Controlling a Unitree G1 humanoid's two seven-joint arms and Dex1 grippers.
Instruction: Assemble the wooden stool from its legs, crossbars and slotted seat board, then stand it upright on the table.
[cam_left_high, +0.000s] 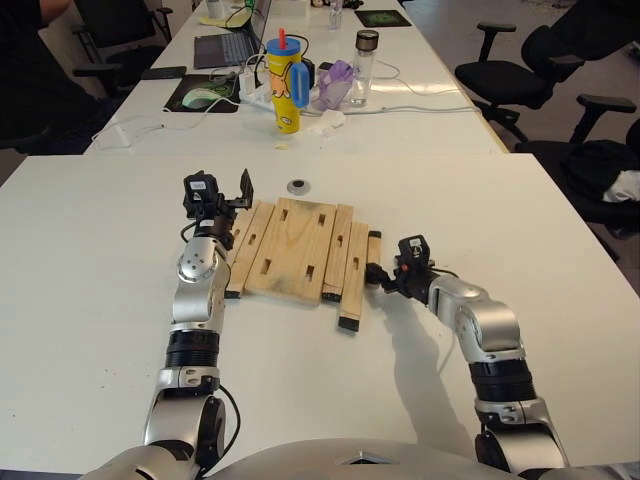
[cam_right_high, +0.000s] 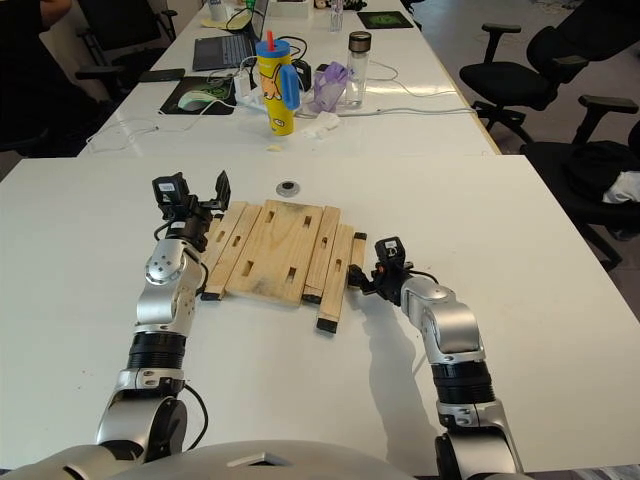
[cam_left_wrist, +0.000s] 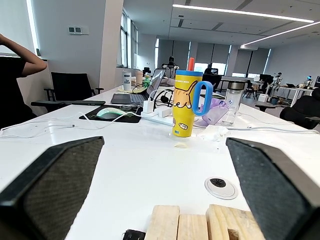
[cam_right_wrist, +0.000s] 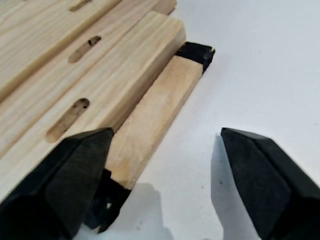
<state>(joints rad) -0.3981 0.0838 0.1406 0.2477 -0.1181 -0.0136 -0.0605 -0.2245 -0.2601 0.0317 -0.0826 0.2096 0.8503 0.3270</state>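
A: The table carries the whole kit lying flat, nothing joined yet. The seat board lies mid-table with its slots facing up. Slotted legs lie touching it at its 9 o'clock and 3 o'clock sides.

B: And the small stock?

A: A short crossbar with black end caps lies at the cluster's 3 o'clock edge, tight against the outermost leg. The right gripper hangs over it with its fingers spread wide and holding nothing. One finger is over the leg side, the other over bare table. The left gripper is at the cluster's 10 o'clock corner, also spread and empty.

B: So the step looks like taking that crossbar?

A: Likely. There is no seam for the inner finger, so nudging the bar toward 3 o'clock first seems wise. The grip should then close across its narrow width at mid-length, on wood and not on the caps. The risk is pinching the leg along with it.
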